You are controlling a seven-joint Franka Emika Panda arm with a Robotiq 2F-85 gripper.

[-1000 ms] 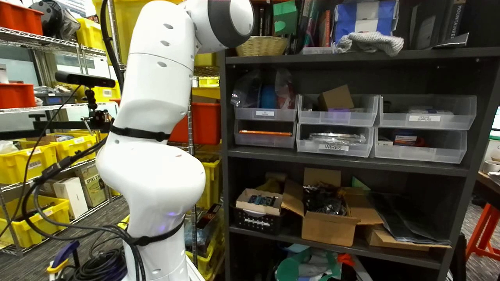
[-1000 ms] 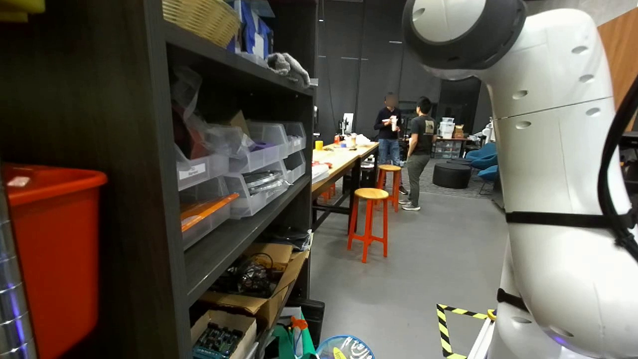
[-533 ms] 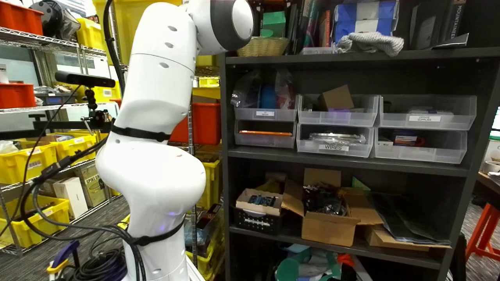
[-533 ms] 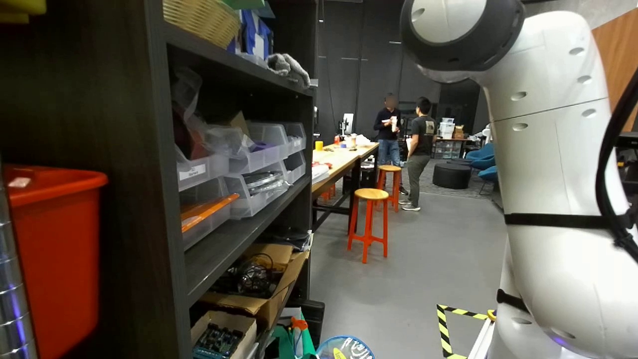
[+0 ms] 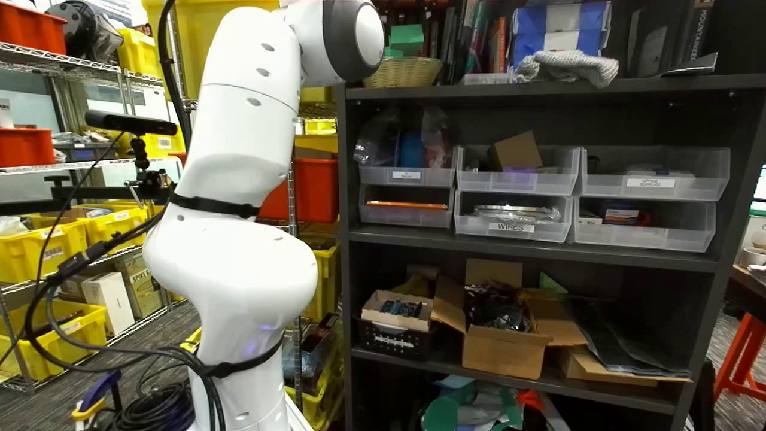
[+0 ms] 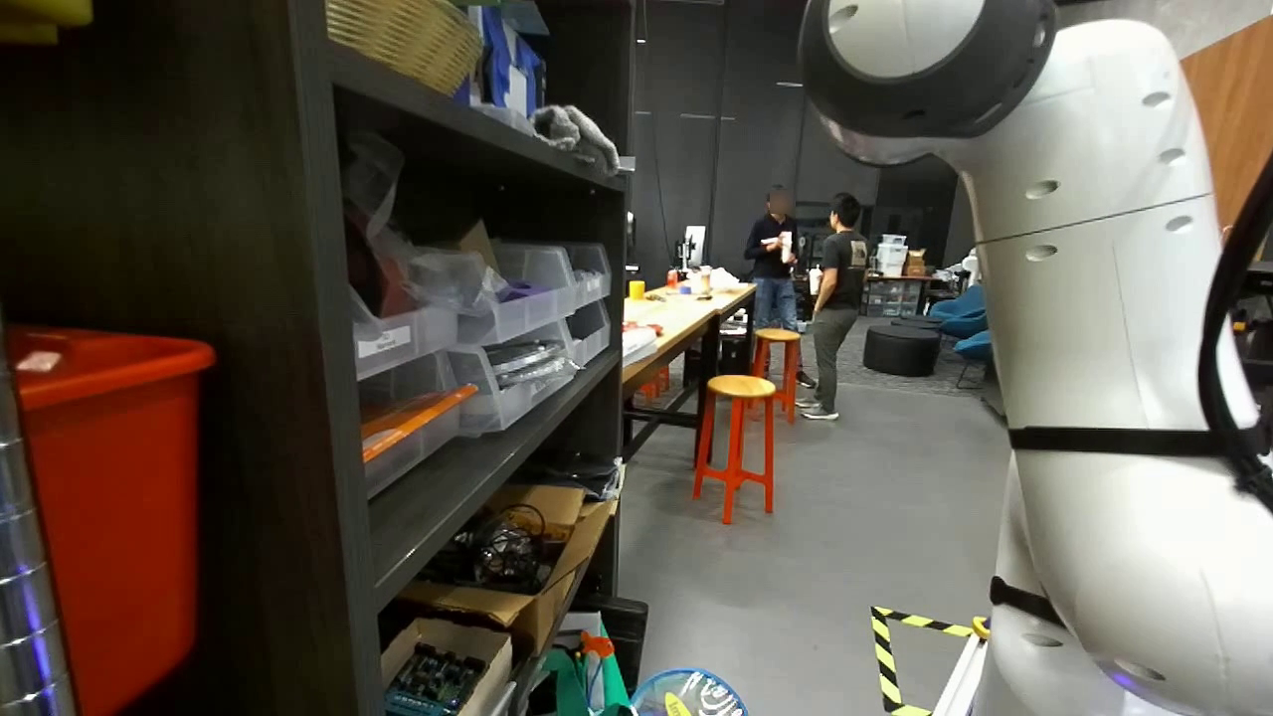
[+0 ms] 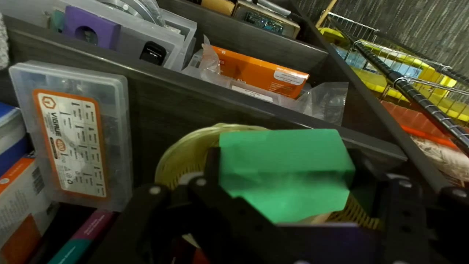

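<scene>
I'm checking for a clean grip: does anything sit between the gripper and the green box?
Nothing visible does. In the wrist view the gripper holds the green box and no other thing shows between them; the wicker basket shows beyond, partly hidden by the box.

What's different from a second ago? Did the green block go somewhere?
Yes! In an exterior view, the green block moved down and toward the left of the picture, and now shows just above the basket. The white arm dipped a little too. The gripper has the block between its fingers; I see nothing let go. The basket, clear bins and gray cloth stayed put.
</scene>
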